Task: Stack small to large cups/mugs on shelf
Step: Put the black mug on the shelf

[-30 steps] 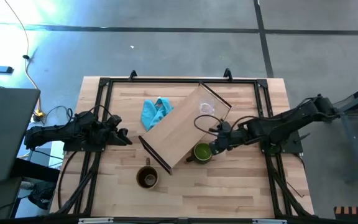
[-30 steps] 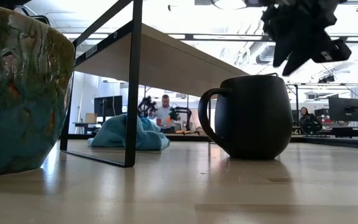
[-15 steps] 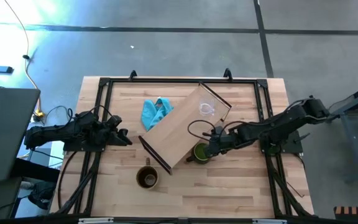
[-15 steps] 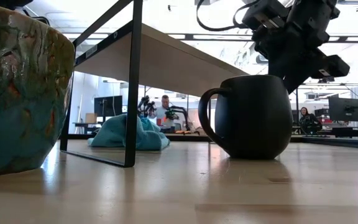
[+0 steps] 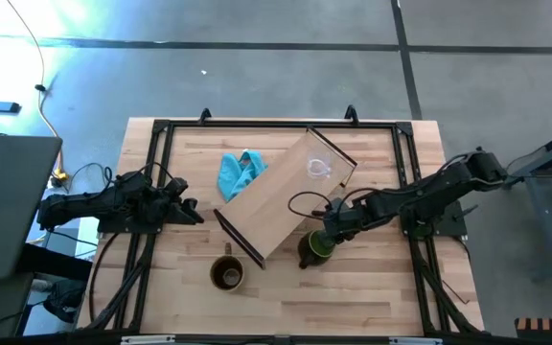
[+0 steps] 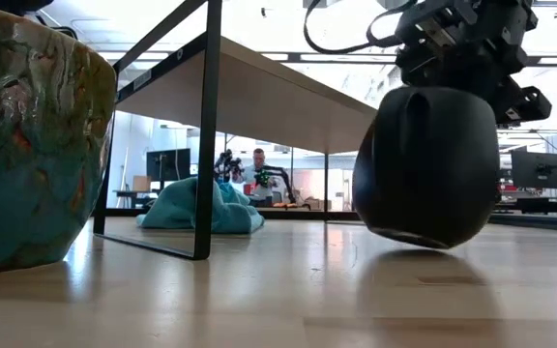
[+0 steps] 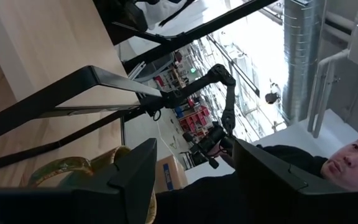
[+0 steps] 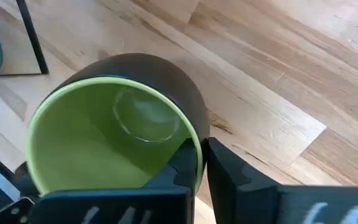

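Right gripper (image 8: 201, 163) has just clamped the green-lined dark handled mug's (image 5: 315, 246) rim and tipped it off the wooden tabletop (image 5: 353, 297), starting its move to the pale-wood shelf (image 5: 276, 206); left gripper (image 5: 186, 208) waits wide.

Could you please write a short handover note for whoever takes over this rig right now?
Right gripper: shut on the rim of the green mug, which is tilted and lifted off the tabletop, in front of the shelf.
Left gripper: open, holds nothing, waits at the table's left side.
Glass cup: on the shelf, near its far end.
Brown mug: on the tabletop, in front of the shelf's near end.
Blue cloth: beside the shelf.
Done: green mug gripped.
Left: nothing is stacked yet; green and brown mugs are not on the shelf.
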